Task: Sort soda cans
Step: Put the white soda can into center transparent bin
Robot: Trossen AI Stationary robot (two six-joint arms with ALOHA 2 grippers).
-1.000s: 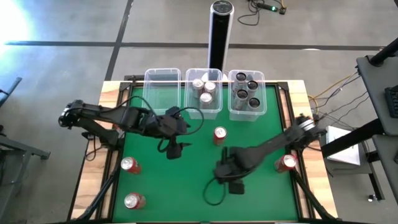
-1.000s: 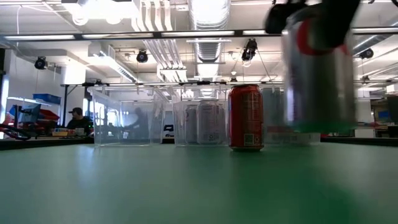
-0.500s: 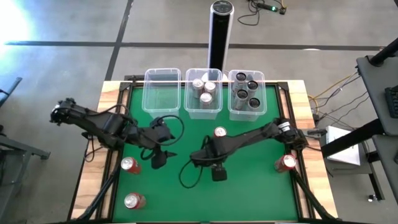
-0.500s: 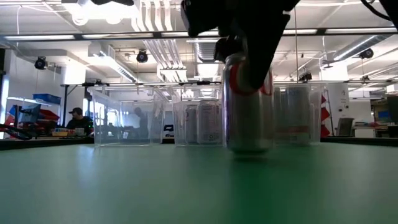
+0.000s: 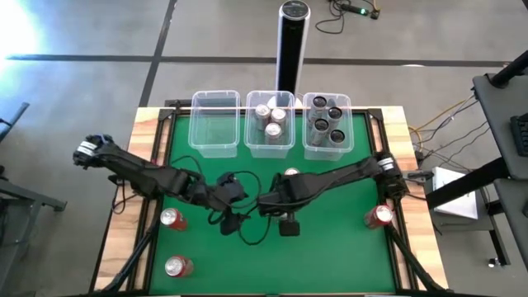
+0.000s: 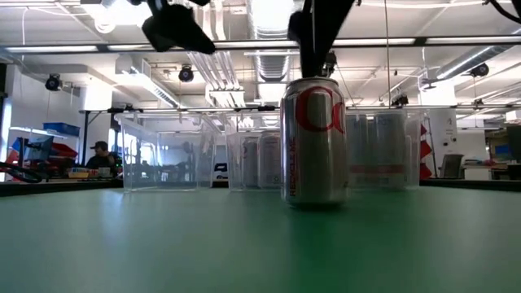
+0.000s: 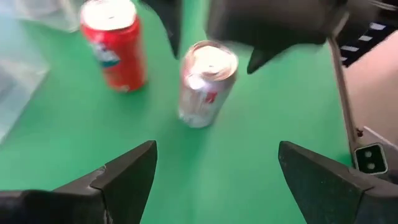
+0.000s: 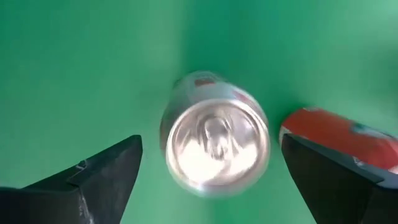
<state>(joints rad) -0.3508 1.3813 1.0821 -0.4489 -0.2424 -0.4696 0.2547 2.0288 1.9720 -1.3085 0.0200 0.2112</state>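
Three clear tubs (image 5: 219,124) line the far edge of the table (image 5: 330,256): the left one holds nothing, the middle one three silver cans (image 5: 271,120), the right one four dark cans (image 5: 327,117). Four red cans stand loose, two near the left edge (image 5: 171,218), one mid-table, one at right (image 5: 379,216). A silver can (image 6: 314,140) stands upright mid-table. The left gripper (image 5: 232,216) reaches toward it, fingers spread wide. The right gripper (image 8: 211,180) hangs just above it, fingers apart and not touching it.
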